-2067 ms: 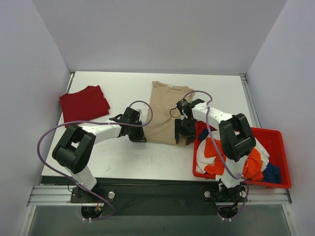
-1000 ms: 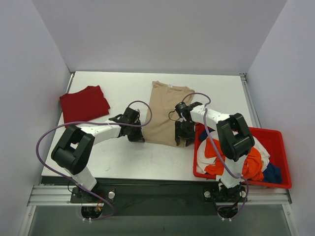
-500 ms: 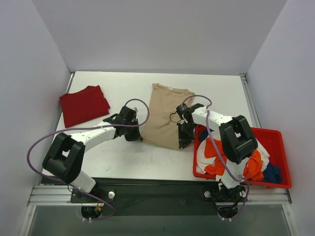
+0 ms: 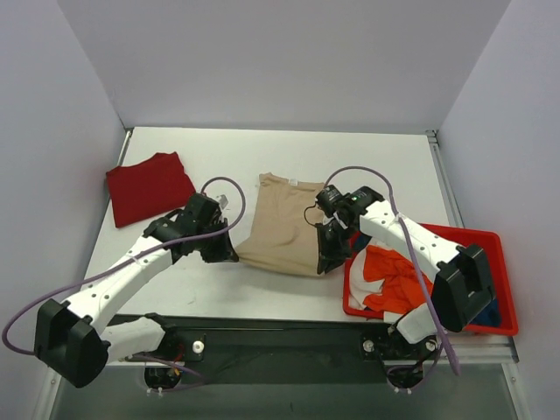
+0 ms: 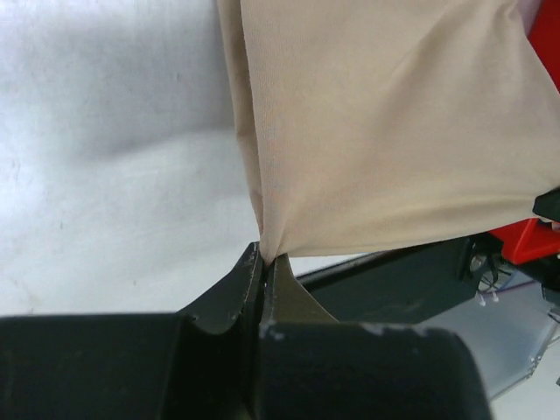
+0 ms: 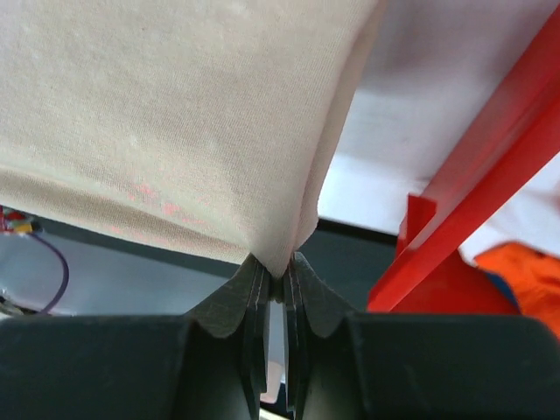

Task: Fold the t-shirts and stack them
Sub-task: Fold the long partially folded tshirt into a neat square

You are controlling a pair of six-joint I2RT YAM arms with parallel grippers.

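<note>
The large beige cloth t-shirt point(image 4: 278, 229) is spread at the middle of the white surface point(image 4: 227, 153), with its hem toward the near edge. Its near left corner is pinched between the closed fingers of the left end effector point(image 4: 229, 256). Its near right corner is clamped by the right end effector point(image 4: 328, 261). A folded dark red t-shirt point(image 4: 150, 186) is laid by the left edge. An orange t-shirt point(image 4: 398, 273) is heaped in the red plastic bin point(image 4: 494, 241) at the near right corner.
</note>
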